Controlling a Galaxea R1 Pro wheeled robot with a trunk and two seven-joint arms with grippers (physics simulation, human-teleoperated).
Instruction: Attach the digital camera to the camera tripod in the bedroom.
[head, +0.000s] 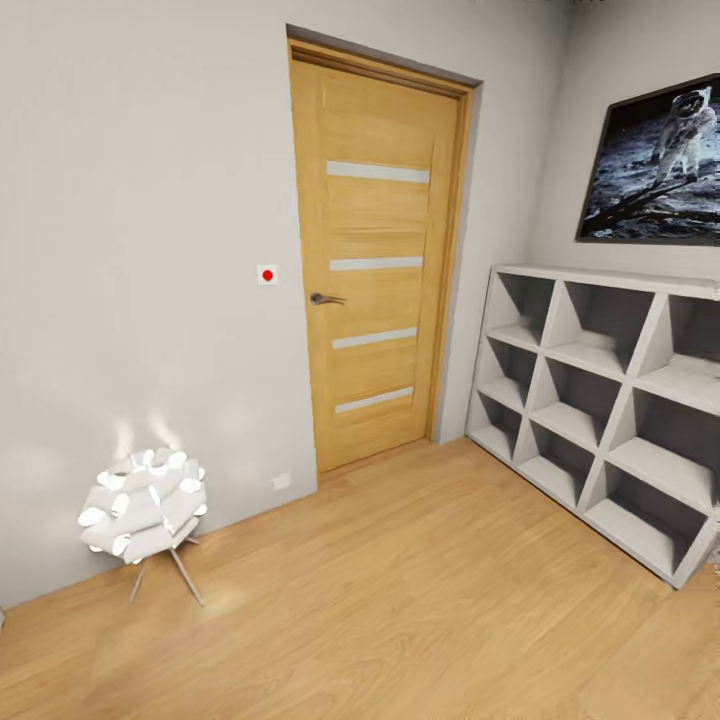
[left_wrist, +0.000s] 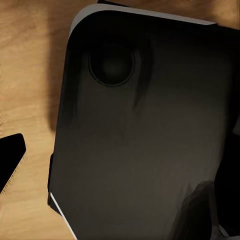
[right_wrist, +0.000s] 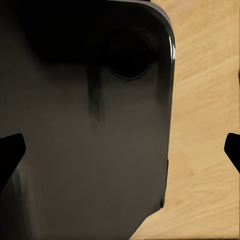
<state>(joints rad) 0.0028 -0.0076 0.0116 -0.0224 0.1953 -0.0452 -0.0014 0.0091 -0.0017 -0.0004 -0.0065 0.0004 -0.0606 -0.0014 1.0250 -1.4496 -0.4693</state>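
Jaws on our right arm stand wide, one dark fingertip (right_wrist: 11, 152) at each edge of the wrist view, nothing between them; our left jaws' state we cannot tell. Beneath both lies our black base (left_wrist: 145, 130) over wood floor (head: 400, 600). Ahead: wooden door (head: 375, 260), white cubby shelf (head: 600, 400), white lamp (head: 143, 505).

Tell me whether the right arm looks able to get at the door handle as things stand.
Probably not yet. The door handle sits across a stretch of wood floor, and the right end effector hangs low over the robot's dark base.
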